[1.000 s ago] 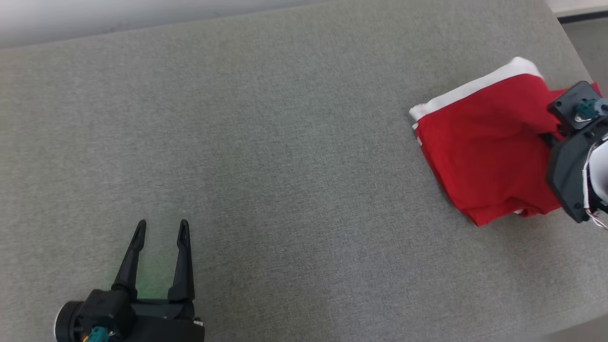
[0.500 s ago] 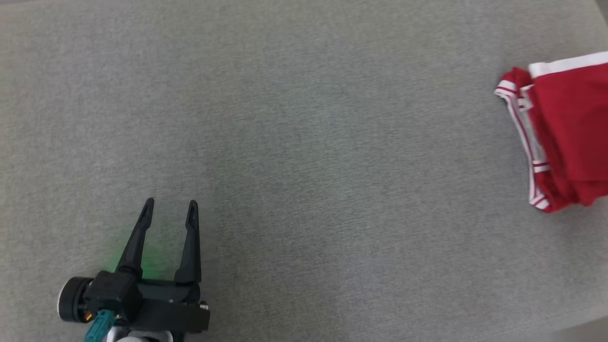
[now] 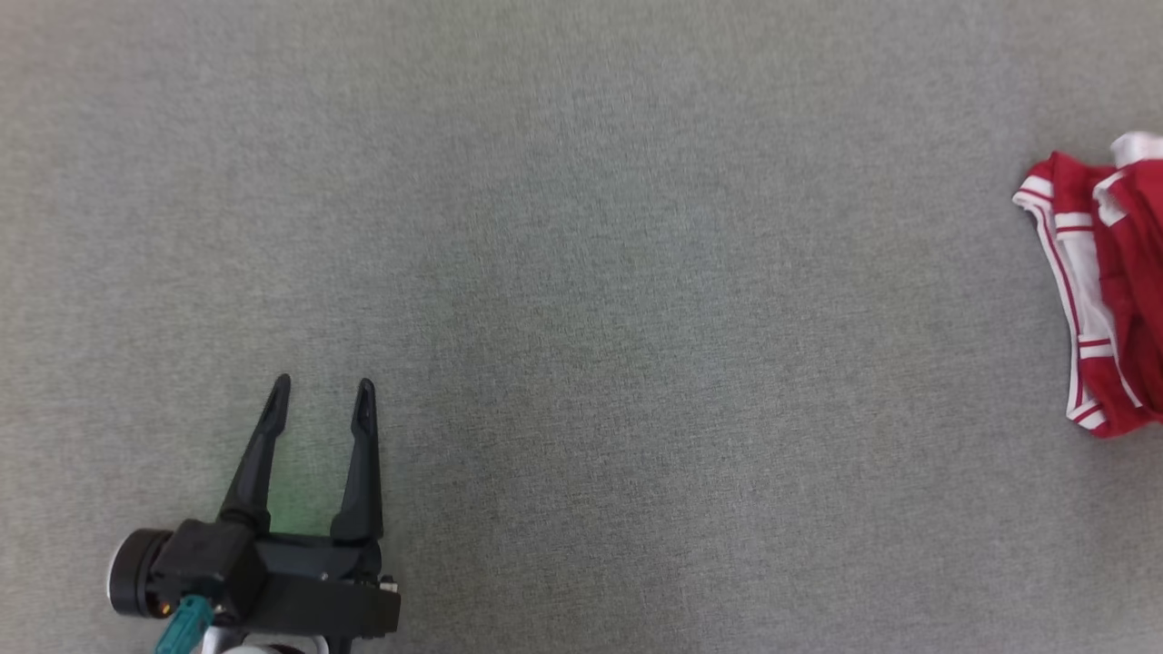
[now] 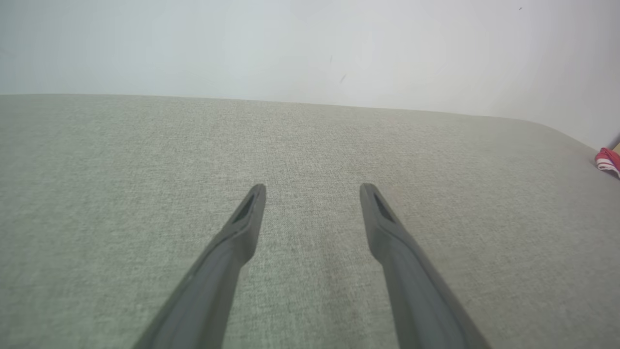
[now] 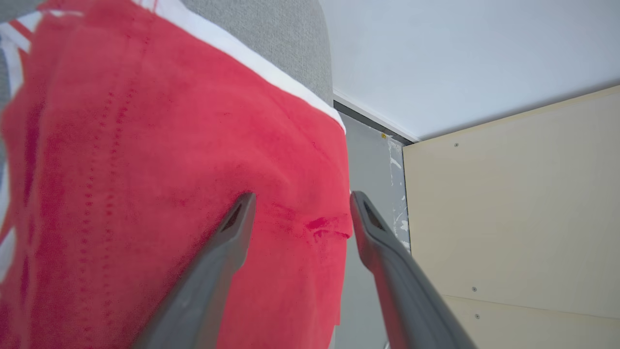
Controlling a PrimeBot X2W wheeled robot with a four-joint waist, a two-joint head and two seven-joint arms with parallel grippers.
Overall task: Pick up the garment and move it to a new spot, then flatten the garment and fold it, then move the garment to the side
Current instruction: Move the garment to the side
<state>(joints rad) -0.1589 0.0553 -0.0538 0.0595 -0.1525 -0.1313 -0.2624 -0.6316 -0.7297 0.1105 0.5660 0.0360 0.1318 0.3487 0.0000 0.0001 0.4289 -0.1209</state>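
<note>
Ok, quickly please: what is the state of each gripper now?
Left gripper: open, holding nothing.
Right gripper: open, jaws spread over the red garment, not gripping it.

The garment [image 3: 1113,300] lies at the right edge of the bench [image 3: 581,272]. The left gripper [image 3: 323,386] sits over the near left, well apart from it. The right gripper [image 5: 301,195] hangs over the garment.

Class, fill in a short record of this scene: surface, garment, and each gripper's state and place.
surface: grey cloth-covered table
garment: red with white trim, folded, near the table's right end
left gripper: open, above bare table, far from the garment
right gripper: open, over the garment's edge
</note>
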